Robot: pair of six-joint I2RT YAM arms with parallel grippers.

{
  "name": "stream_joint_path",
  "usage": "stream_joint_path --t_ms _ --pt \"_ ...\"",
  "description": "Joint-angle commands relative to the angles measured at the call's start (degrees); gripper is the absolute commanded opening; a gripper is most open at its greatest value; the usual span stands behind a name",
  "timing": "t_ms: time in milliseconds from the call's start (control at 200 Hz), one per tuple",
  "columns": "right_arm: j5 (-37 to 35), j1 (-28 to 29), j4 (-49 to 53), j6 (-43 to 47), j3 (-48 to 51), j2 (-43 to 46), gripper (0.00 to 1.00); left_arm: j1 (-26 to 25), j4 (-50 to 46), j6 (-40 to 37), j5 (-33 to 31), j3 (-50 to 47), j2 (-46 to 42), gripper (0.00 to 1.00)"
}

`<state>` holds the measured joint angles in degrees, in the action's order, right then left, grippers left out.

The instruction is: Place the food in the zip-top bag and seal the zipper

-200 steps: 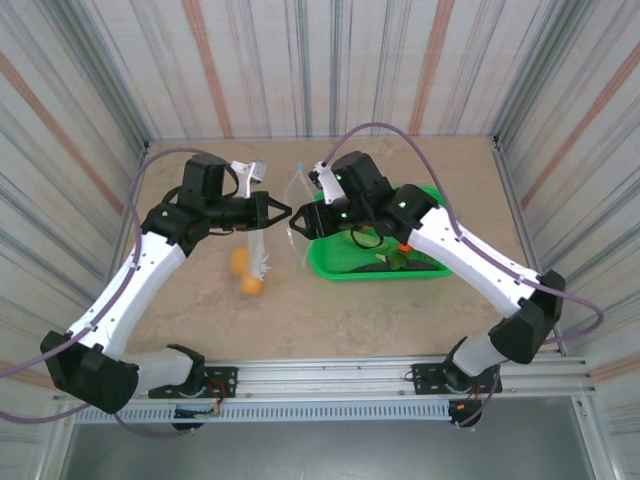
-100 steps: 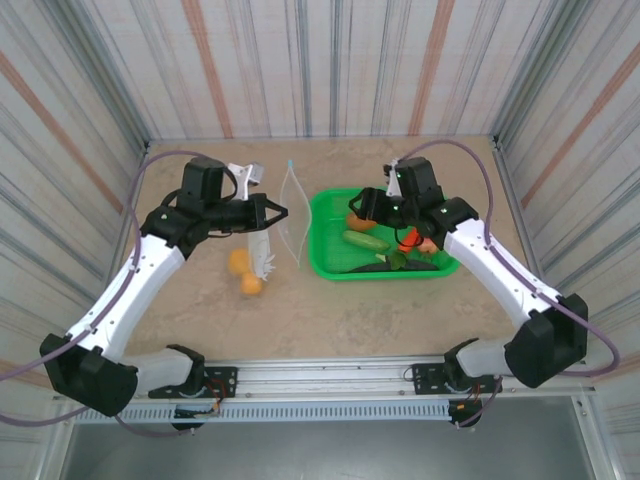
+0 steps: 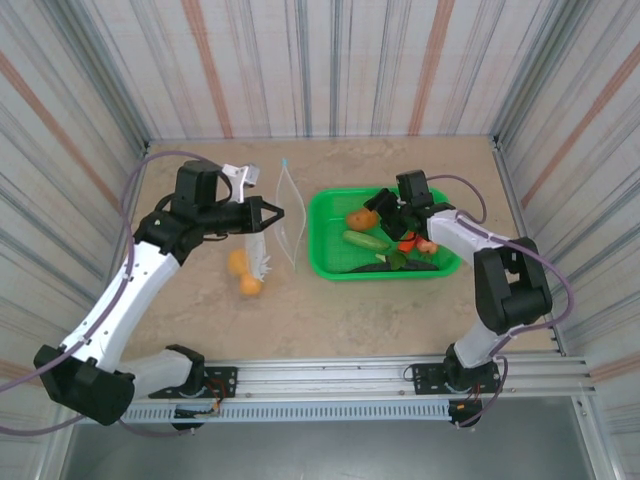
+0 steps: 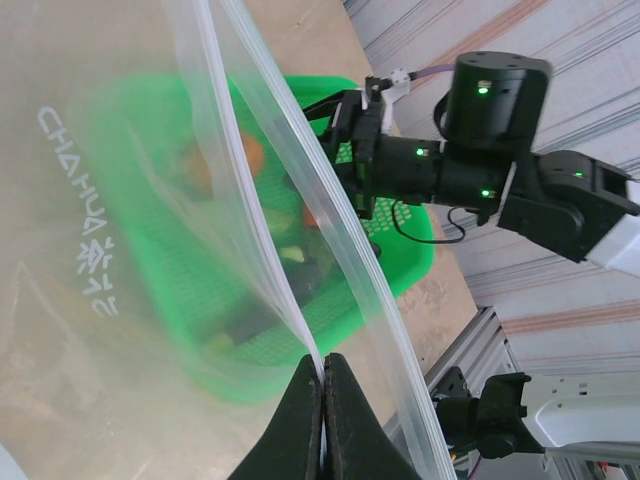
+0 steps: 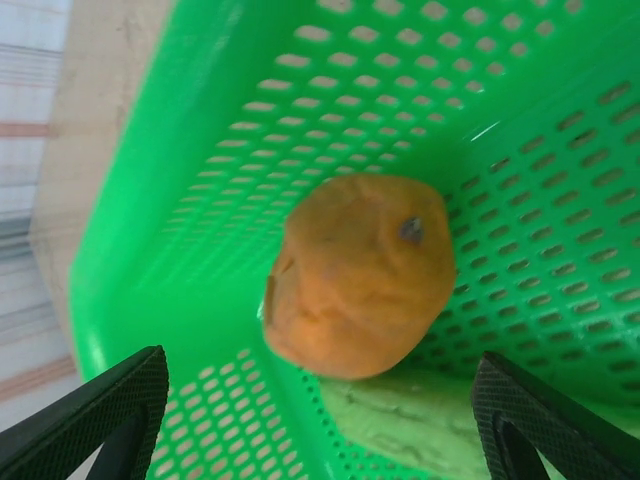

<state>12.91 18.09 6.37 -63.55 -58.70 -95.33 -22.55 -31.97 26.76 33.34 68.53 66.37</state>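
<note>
Over potato (image 5: 357,275), right jaws wide; left jaws pinch bag (image 4: 110,210).

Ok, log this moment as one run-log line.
left gripper: shut on zip-top bag edge | right gripper: open over orange-brown potato in green basket | zipper: unsealed

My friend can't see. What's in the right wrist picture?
An orange-brown potato lies in a green basket, with a cucumber just below it in the picture. The two black fingers sit wide apart at the bottom corners, not touching it.
</note>
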Motion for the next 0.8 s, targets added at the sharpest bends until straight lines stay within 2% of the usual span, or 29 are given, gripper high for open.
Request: stream_joint_path --t_ms 0,225,371,461,701,791 --pt "-1.59 0.11 -3.05 -2.37 -1.49 -3.42 0.83 0.22 -1.06 -1.67 -0.38 -1.16 -2.04 0.00" --pt "0.06 -0.10 -7.29 -2.11 -0.12 -7.65 0.82 0.14 -1.14 -2.06 -0.47 -0.95 -2.04 0.00" --pt "1.70 -0.43 -11.18 -2.44 1.12 -9.50 0.76 0.13 -0.96 -1.89 -0.22 -0.92 -1.60 0.00" --pt "2.19 -0.77 -12.14 -2.07 1.50 -10.30 0.71 0.13 -1.00 -1.96 -0.28 -0.84 -1.39 0.00" --pt "3.64 -1.65 -16.66 -2.50 3.83 -9.83 0.49 0.13 -0.92 -1.83 -0.12 -0.93 -0.83 0.00" --pt "3.82 -1.66 -17.35 -2.03 4.48 -8.46 0.45 0.13 -1.00 -1.89 0.05 -0.77 -0.58 0.00"
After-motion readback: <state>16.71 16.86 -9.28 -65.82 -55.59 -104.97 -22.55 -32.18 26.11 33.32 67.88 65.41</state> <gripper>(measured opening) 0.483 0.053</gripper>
